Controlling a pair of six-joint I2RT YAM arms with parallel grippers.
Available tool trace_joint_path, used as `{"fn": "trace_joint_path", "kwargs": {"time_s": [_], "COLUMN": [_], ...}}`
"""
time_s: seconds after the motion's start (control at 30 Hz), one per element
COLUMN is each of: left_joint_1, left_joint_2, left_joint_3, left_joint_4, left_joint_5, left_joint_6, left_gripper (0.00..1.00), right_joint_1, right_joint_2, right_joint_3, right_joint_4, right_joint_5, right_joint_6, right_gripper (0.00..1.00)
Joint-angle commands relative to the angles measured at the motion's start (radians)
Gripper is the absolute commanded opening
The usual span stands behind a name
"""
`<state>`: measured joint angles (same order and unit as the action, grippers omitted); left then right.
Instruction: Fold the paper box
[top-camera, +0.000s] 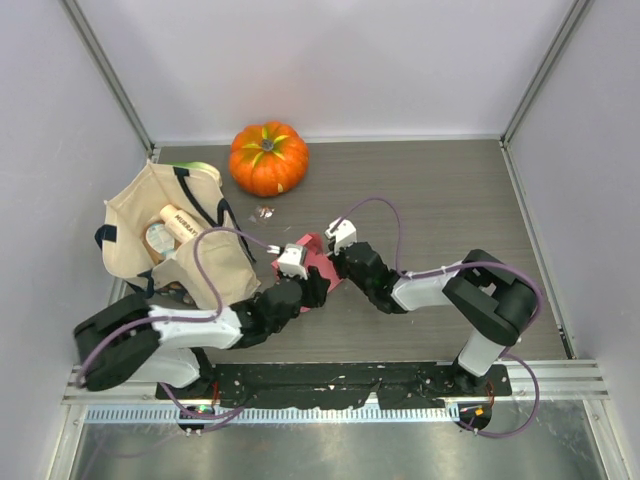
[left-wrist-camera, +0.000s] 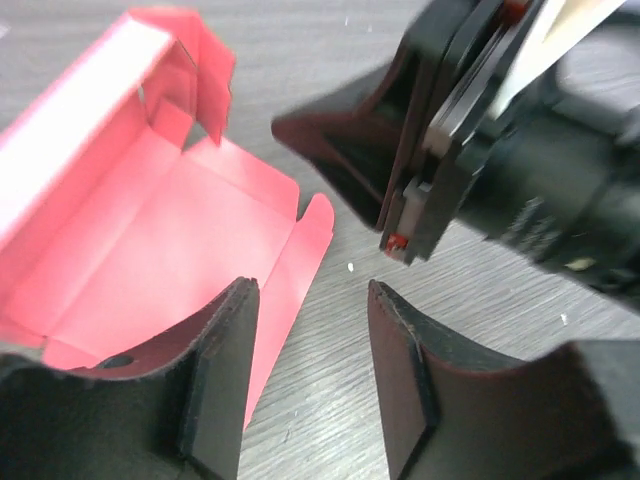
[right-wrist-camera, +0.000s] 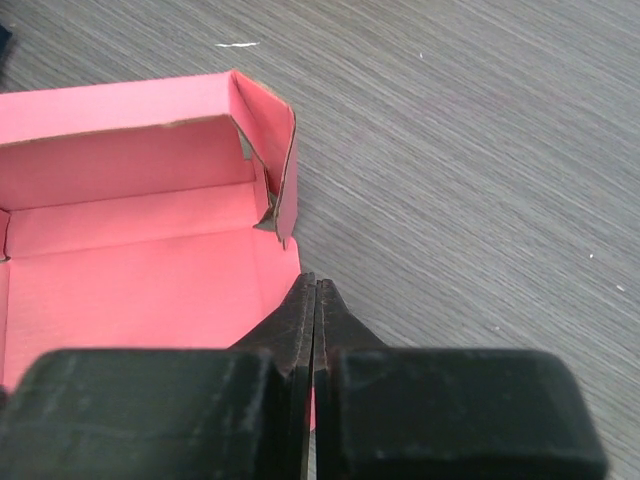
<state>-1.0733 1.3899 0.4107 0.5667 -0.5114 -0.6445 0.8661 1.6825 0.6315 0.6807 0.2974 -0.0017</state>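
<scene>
The paper box (top-camera: 318, 256) lies half-folded on the desk (top-camera: 450, 190) between my two arms, one wall and a corner flap raised. My left gripper (left-wrist-camera: 310, 310) holds its jaws apart at the sheet's edge, gripping nothing; my right gripper (right-wrist-camera: 315, 300) has its jaws pressed together over the flat panel's edge.

pink paper box (right-wrist-camera: 130, 275) lies half folded, one wall and corner flap raised.
</scene>
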Motion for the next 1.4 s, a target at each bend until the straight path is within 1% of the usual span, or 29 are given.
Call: {"fn": "trace_joint_path", "kwargs": {"time_s": [0.0,0.03,0.07,0.1,0.13,0.17,0.2,0.27,0.3,0.37,0.43,0.5,0.57,0.6,0.7,0.77,0.83,0.93,0.97,1.03,1.13,1.23,1.27,1.33,1.37], "left_joint_1": [-0.001,-0.001,-0.001,0.003,0.004,0.007,0.012,0.013,0.013,0.013,0.013,0.013,0.013,0.013,0.013,0.013,0.013,0.013,0.013,0.013,0.013,0.013,0.013,0.013,0.013], "left_joint_2": [-0.283,-0.326,-0.377,-0.417,-0.483,-0.503,-0.515,-0.52,-0.513,-0.464,-0.422,-0.347,-0.292,-0.237,-0.151,-0.117,-0.078,-0.045,-0.035,-0.009,0.023,0.038,0.044,0.052,0.057], "left_joint_3": [-0.012,-0.01,-0.004,0.0,0.005,0.026,0.04,0.054,0.053,0.05,0.054,0.066,0.088,0.097,0.14,0.164,0.175,0.181,0.178,0.177,0.175,0.165,0.155,0.148,0.137], "left_joint_4": [-0.283,-0.336,-0.388,-0.492,-0.548,-0.607,-0.711,-0.77,-0.783,-0.788,-0.748,-0.694,-0.674,-0.644,-0.584,-0.571,-0.571,-0.568,-0.52,-0.495,-0.458,-0.397,-0.346,-0.302,-0.25], "left_joint_5": [-0.056,-0.076,-0.125,-0.165,-0.199,-0.232,-0.293,-0.337,-0.358,-0.39,-0.389,-0.4,-0.447,-0.463,-0.481,-0.487,-0.51,-0.539,-0.539,-0.538,-0.555,-0.559,-0.559,-0.562,-0.562], "left_joint_6": [0.065,0.065,0.057,0.043,0.02,-0.025,-0.05,-0.095,-0.115,-0.154,-0.159,-0.161,-0.159,-0.155,-0.115,-0.101,-0.107,-0.106,-0.083,-0.061,-0.026,0.038,0.069,0.132,0.158], "left_gripper": [0.54,0.55,0.58,0.61,0.63,0.64,0.64,0.64,0.62,0.6,0.59,0.6,0.6,0.59,0.57,0.56,0.52,0.48,0.46,0.45,0.43,0.4,0.36,0.31,0.25], "right_joint_1": [0.001,0.001,0.001,0.001,-0.004,-0.013,-0.019,-0.029,-0.03,-0.03,-0.032,-0.036,-0.047,-0.053,-0.11,-0.15,-0.177,-0.197,-0.199,-0.2,-0.202,-0.202,-0.2,-0.202,-0.2], "right_joint_2": [-0.032,-0.035,-0.035,-0.037,-0.043,-0.047,-0.05,-0.058,-0.06,-0.069,-0.072,-0.073,-0.066,-0.06,-0.063,-0.061,-0.05,-0.009,0.002,0.026,0.057,0.086,0.088,0.08,0.077], "right_joint_3": [-0.021,-0.027,-0.03,-0.029,-0.029,-0.029,-0.032,-0.035,-0.035,-0.033,-0.036,-0.038,-0.032,-0.029,-0.027,-0.013,0.023,0.083,0.102,0.132,0.148,0.169,0.169,0.163,0.162], "right_joint_4": [0.069,0.074,0.08,0.079,0.077,0.074,0.077,0.082,0.08,0.072,0.071,0.069,0.06,0.057,0.06,0.039,0.007,-0.058,-0.096,-0.116,-0.092,-0.107,-0.102,-0.101,-0.107], "right_joint_5": [-0.01,-0.029,-0.035,-0.032,-0.032,-0.061,-0.072,-0.095,-0.098,-0.101,-0.109,-0.115,-0.13,-0.151,-0.213,-0.256,-0.283,-0.383,-0.385,-0.421,-0.464,-0.486,-0.491,-0.511,-0.521], "right_joint_6": [-0.007,-0.009,-0.006,0.0,0.0,0.029,0.04,0.063,0.08,0.092,0.106,0.108,0.108,0.115,0.152,0.161,0.151,0.117,0.083,0.063,0.029,0.006,0.008,-0.03,-0.034], "right_gripper": [0.03,0.05,0.05,0.06,0.07,0.08,0.1,0.11,0.12,0.14,0.15,0.16,0.17,0.17,0.18,0.18,0.18,0.19,0.19,0.22,0.28,0.28,0.29,0.29,0.28]}}
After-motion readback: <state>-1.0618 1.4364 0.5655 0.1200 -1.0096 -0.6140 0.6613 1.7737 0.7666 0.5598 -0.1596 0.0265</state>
